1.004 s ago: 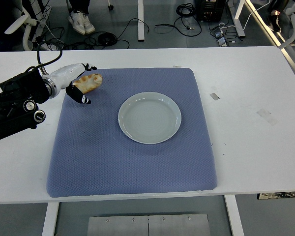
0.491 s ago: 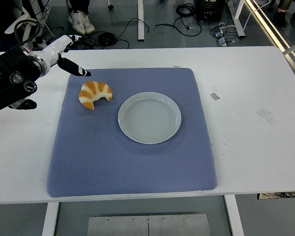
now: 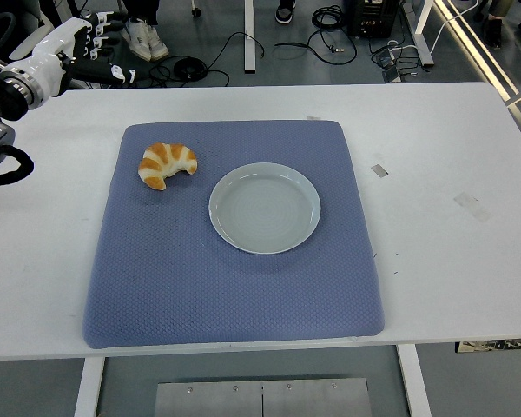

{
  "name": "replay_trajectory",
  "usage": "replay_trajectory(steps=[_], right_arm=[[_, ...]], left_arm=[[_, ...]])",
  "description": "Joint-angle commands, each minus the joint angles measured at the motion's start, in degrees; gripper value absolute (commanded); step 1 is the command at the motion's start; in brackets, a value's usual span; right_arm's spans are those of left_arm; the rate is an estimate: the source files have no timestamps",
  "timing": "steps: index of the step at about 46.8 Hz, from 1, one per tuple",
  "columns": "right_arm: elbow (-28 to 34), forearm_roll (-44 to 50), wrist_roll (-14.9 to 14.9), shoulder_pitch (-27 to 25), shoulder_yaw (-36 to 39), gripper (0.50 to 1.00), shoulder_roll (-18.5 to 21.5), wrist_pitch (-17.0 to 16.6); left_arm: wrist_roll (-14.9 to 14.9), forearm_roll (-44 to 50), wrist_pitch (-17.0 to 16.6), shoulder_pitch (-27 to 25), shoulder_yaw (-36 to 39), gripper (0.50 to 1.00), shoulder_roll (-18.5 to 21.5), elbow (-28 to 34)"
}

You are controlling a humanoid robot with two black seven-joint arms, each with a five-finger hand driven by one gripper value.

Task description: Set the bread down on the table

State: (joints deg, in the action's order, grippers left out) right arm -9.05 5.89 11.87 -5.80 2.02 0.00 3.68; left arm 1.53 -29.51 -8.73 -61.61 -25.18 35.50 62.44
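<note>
- Left hand (image 3: 78, 43) has pulled back up and outboard since a second ago; it now sits at the far left corner of the surface (image 3: 434, 174), well clear of the mat. A second back it was clamped on the bread; half a second back it had just let go and hovered close above it.
- Hand state: white shell, dark fingertips loosely spread, holding nothing. Fingers are small at the frame edge, so the spread looks relaxed rather than fully stretched — read with some caution.
- Bread (image 3: 167, 164), a croissant, lies well below and inboard of the hand, on the blue mat (image 3: 234, 287) near its far left corner. Resting free, nothing touching it.
- White plate (image 3: 264, 208) sits further inboard from the hand, just beside the bread but apart from it; empty.
- Judgement: release done, the bread is down. Strictly it rests on the mat, not on bare surface; task looks effectively complete, with the arm retreating.
- Right arm not seen.
- Surface: white, with the mat covering the middle; small tape scraps (image 3: 379, 169) on the far side from the hand.
- Room: grey floor beyond, cables (image 3: 243, 43) trailing, desk legs, and a person's shoes (image 3: 143, 35) at the top edge just inboard of the hand.
</note>
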Motion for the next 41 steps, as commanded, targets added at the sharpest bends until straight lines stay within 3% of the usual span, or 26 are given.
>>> replay_trajectory(steps=[1, 9, 41], right_arm=[[0.0, 0.0, 0.0, 0.0, 0.0, 1.000, 0.0, 0.0], [0.0, 0.0, 0.0, 0.0, 0.0, 1.000, 0.0, 0.0], [-0.1, 0.0, 0.0, 0.1, 0.3, 1.000, 0.0, 0.0]], left_arm=[[-0.4, 0.6, 1.6, 1.8, -3.8, 0.934, -0.2, -0.7], [-1.5, 0.6, 2.4, 4.8, -8.9, 0.934, -0.3, -0.9], [-1.9, 4.7, 3.3, 5.4, -10.5, 0.937, 0.4, -1.4]])
